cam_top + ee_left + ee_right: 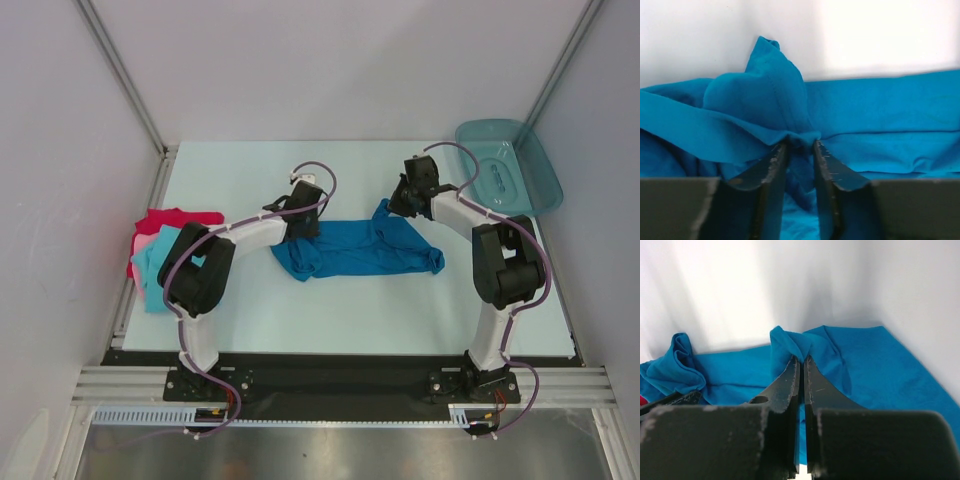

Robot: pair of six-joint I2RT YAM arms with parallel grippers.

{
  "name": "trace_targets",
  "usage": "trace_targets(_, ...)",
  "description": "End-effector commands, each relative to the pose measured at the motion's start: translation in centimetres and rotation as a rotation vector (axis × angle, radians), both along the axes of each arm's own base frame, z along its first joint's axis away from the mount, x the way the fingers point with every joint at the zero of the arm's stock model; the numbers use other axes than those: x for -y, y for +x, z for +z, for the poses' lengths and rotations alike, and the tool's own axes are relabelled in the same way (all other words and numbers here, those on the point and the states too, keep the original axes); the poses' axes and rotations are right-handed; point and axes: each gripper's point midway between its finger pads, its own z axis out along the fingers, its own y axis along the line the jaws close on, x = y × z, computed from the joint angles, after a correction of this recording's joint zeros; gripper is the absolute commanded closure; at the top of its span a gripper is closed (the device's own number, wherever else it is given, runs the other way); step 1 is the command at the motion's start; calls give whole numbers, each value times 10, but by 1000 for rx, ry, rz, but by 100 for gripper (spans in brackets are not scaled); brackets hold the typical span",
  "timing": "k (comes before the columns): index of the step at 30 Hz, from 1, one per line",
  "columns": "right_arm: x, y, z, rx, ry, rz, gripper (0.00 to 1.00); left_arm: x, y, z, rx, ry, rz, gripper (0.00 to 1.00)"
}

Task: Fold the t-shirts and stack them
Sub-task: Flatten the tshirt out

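**Pinching two folds of the blue shirt, ready to spread it**

Left fingers (782, 152) are pinching a raised fold of the medium blue t-shirt (350, 250), their tips standing only narrowly apart with cloth bunched between them. Right fingers (796, 369) are pressing almost together on another peak of the same shirt, toward its far right end. Which part of the garment each pinch is holding, shoulder or hem, cannot be told.

The shirt is lying crumpled in a long left-to-right band across the middle of the worktop (350, 310), so the step in hand is probably spreading it flat before the first fold.

Doing this well is calling for both arms to lift together and draw apart to left and right, with the tension kept even so neither fold slips out. The left hold is looking shallow, right at the tips, so a slow start seems safer. Letting the near side trail over the worktop should help smooth the creases.

Farther out, at the left edge, the red t-shirt (175, 217), the pink t-shirt (145, 243) and the light turquoise t-shirt (155, 270) are lying overlapped in a pile, partly hidden by the left arm.

At the far right corner the teal tray (478, 140) is sitting well apart from every shirt. Nothing is showing inside it except a moulded shape in its floor.
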Motion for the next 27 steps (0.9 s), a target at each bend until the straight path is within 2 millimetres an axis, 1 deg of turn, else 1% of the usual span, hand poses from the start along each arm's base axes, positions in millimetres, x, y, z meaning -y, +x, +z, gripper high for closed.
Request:
trace_targets(1,-4,4,8,32,27,4,100,-3,12,13,41,15,14,69)
trace_targets(2,-4,5,8,35,28,0,100,-4,12,14,42,18,15,72)
trace_targets(5,-4,5,7,35,27,-1,100,-6,13,18,53,23,24,89)
trace_targets(6,-4,5,7,34,26,-1,100,-7,13,20,59,25,28,100)
trace_targets(7,-4,5,7,36,25,0,100,-9,14,24,72,30,39,100)
trace_targets(8,-4,6,8,40,26,-4,100,-9,16,35,95,22,43,100)
trace_targets(9,-5,6,10,44,28,-3,100,-9,15,39,104,22,43,100)
trace_targets(10,-6,7,11,50,31,-3,100,-10,18,48,124,21,45,100)
trace_targets(13,-4,12,19,78,34,-11,100,-8,23,78,181,-2,43,100)
trace_targets(14,-3,13,23,87,34,-17,100,-10,24,93,212,-7,46,100)
trace_targets(15,-3,15,29,103,34,-18,100,-12,25,102,226,-7,49,100)
trace_targets(17,-1,16,38,123,32,-21,100,-12,27,127,271,-14,50,100)
trace_targets(19,1,14,52,147,38,-24,100,-17,25,163,331,-34,57,100)
trace_targets(20,2,12,56,153,41,-27,100,-18,22,174,349,-43,58,100)
trace_targets(21,3,8,69,174,49,-28,100,-22,15,199,394,-69,66,100)
trace_targets(22,4,5,75,185,52,-28,100,-23,11,209,413,-77,65,100)
trace_targets(24,4,-1,92,216,60,-22,100,-24,0,229,447,-89,57,100)
trace_targets(25,6,-7,109,245,68,-23,100,-28,-9,245,478,-102,56,100)
trace_targets(27,6,-15,127,277,76,-16,100,-30,-24,260,501,-123,46,100)
